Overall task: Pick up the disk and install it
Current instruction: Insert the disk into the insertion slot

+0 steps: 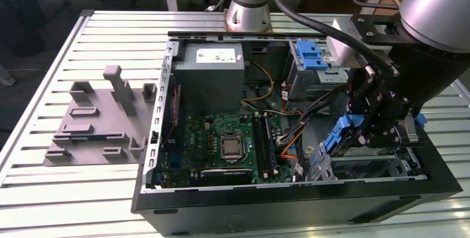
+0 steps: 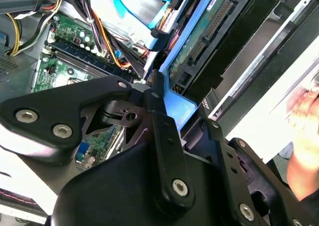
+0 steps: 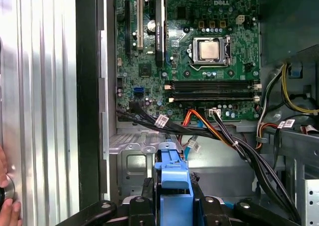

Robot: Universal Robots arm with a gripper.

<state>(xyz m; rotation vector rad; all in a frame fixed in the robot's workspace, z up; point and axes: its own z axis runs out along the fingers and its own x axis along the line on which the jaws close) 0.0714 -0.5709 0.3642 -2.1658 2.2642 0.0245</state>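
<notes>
**Disk gripped on edge above the drive cage**

At the exterior view's left, one grey slotted fixture (image 1: pixel 96 122) sits on the slatted bench (image 1: pixel 44 183), and I can make out one thin dark stick, like a memory module, in its slots. Next along lies one open computer case (image 1: pixel 294 194). Inside it I count one grey power-supply box (image 1: pixel 213 75), one motherboard (image 1: pixel 213 139) with one processor socket (image 1: pixel 231 143), and one ridged blue latch (image 1: pixel 310 55) at the far corner.

At the exterior view's right, the single arm reaches into the case. The one disk (image 1: pixel 342 134) is held on edge, off the bench, just above the metal drive cage (image 1: pixel 367 163) in the near corner. In the first wrist view the end effector (image 3: pixel 172 191) is clamped on the disk's blue frame, a finger on either side.

This looks like the fitting stage, with the disk lifted but not seated. To do it well, I'd say the frame should be kept square to the cage rails and moved slowly. The bundle of cables (image 3: pixel 234 141) running just beside the cage needs to stay out from under the disk, and the clamp should hold firm until the frame bears on the cage.

One person's hand (image 2: pixel 304 121) is close by in the second wrist view and is worth minding.
</notes>
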